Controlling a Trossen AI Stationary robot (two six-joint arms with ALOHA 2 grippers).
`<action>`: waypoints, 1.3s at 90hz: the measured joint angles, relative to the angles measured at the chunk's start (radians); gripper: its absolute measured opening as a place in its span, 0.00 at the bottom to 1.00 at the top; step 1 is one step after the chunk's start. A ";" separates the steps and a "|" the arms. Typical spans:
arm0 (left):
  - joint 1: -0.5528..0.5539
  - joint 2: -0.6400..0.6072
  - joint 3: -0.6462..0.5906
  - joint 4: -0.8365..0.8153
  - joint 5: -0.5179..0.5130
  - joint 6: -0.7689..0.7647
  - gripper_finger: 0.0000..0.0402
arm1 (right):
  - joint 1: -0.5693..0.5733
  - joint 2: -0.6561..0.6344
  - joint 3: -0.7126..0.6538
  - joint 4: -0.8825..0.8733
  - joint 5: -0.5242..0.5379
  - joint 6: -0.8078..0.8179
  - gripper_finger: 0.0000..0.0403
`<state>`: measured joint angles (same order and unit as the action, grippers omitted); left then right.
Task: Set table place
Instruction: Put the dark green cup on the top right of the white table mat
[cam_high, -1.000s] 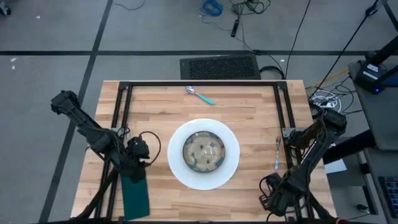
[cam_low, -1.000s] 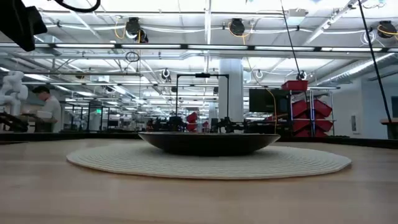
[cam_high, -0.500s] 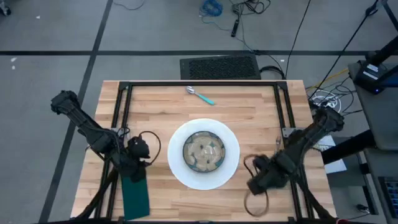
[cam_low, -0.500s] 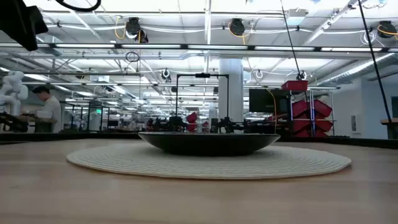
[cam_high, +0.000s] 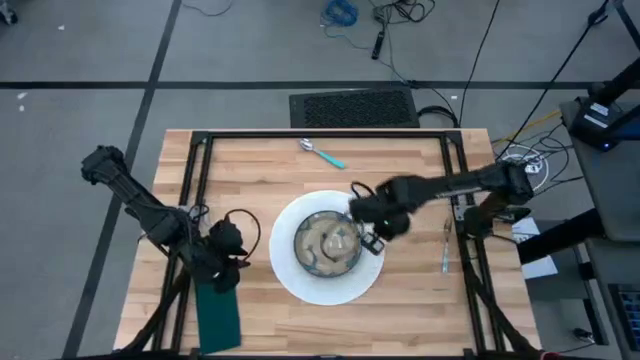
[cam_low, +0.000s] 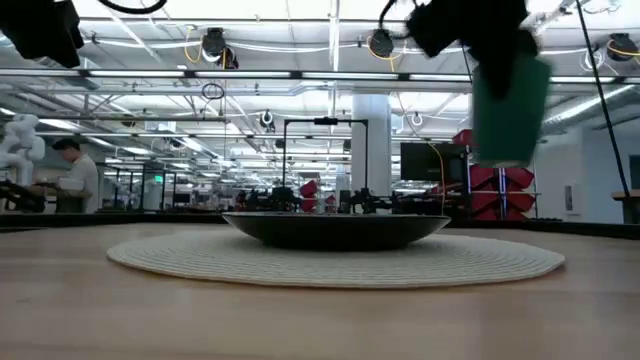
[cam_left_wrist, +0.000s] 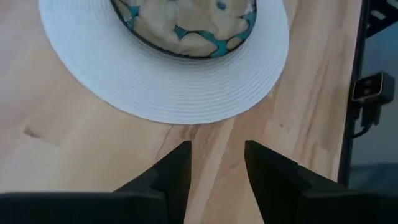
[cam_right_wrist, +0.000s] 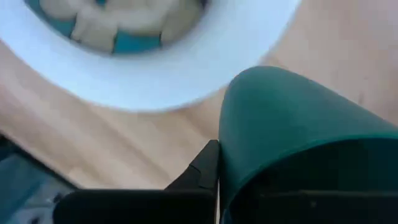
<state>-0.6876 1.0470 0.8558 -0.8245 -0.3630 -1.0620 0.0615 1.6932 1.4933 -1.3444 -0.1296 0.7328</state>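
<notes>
A: Where is the table (cam_high: 250, 175)?
B: It fills the middle of the high view, a light wooden top in a black frame; a white plate (cam_high: 287, 272) lies at its centre with a patterned bowl (cam_high: 320, 246) on it; a spoon (cam_high: 320, 152) with a teal handle lies near the far edge, and a fork (cam_high: 446, 245) lies to the plate's right.

A: And the pincers?
B: The right gripper (cam_high: 368, 238) hangs above the table, over the plate's right rim, just beside the bowl; it is clamped on a green cup (cam_low: 510, 105), which the low view shows held well clear of the wood; the right wrist view shows the cup (cam_right_wrist: 292, 140) close against the camera with the plate below.
The left gripper (cam_high: 222, 262) sits low over the table to the plate's left, beside a green napkin (cam_high: 218, 315) at the near edge; in the left wrist view its fingers (cam_left_wrist: 177, 171) stand apart with bare wood between them and nothing held.

A: What differs from half a second ago?
B: The right arm has swung from the near right part of the table, beside the plate, to over the plate's rim; the low view showed no cup then; the left arm, plate, bowl, spoon and napkin are unmoved.
</notes>
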 joint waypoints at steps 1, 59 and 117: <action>0.003 0.000 0.000 0.000 0.005 -0.002 0.33 | -0.008 0.006 0.000 0.006 0.000 -0.021 0.00; 0.159 0.000 0.000 -0.106 0.128 0.074 0.33 | -0.217 0.443 0.480 -0.129 0.124 -0.532 0.00; 0.160 0.000 0.000 -0.105 0.128 0.075 0.33 | -0.216 0.563 0.627 -0.207 0.126 -0.580 0.00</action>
<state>-0.5274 1.0470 0.8558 -0.9295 -0.2348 -0.9867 -0.1543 2.2561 2.1204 -1.5513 -0.0041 0.1529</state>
